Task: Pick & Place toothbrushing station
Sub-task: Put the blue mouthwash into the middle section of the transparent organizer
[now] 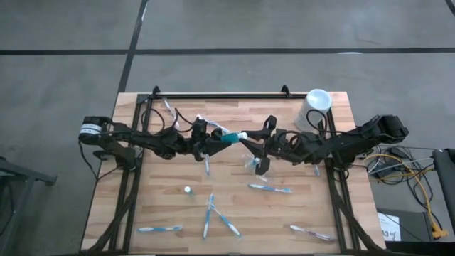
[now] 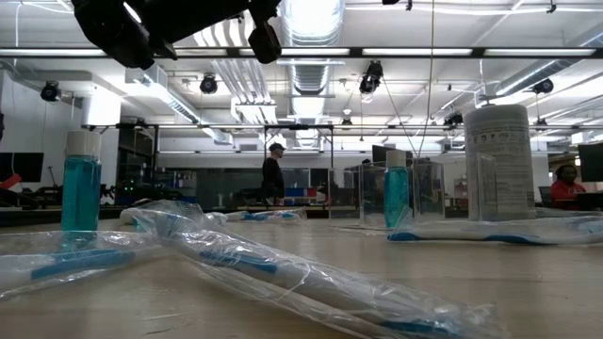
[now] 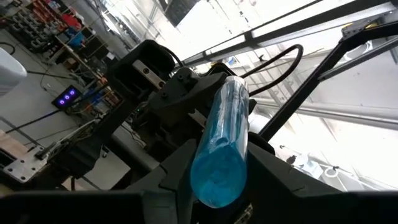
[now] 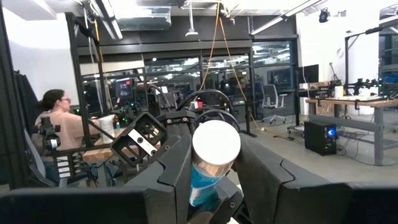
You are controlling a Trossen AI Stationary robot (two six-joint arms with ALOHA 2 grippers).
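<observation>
A small blue tube with a white cap (image 1: 232, 137) is held in the air over the middle of the table, between my two grippers. My left gripper (image 1: 216, 139) is shut on its blue end and my right gripper (image 1: 250, 138) on its capped end. Several blue-and-white toothbrushes lie flat on the wood, among them one (image 1: 270, 188) right of centre and one (image 1: 159, 228) at the near left. Another small tube (image 1: 188, 190) stands upright on its base. A clear box stands on the table under my right gripper. My left gripper pinches the tube's blue bottom end (image 3: 219, 177) between its two fingers. The fingers come level from the table's left and lie along the tube. The tube is clear of the table, about level, its cap pointing to the right arm. My right gripper pinches the tube just behind its white cap (image 4: 200, 180) between its two fingers. The fingers come level from the table's right and lie along the tube, the cap (image 4: 216, 142) facing the wrist. The tube is clear of the table.
A tall white cylinder (image 1: 313, 110) stands at the far right corner. A black frame rail (image 1: 220, 94) runs along the far edge. Wrapped toothbrushes (image 2: 283, 273) lie close to the low camera. People show in the room beyond the table.
</observation>
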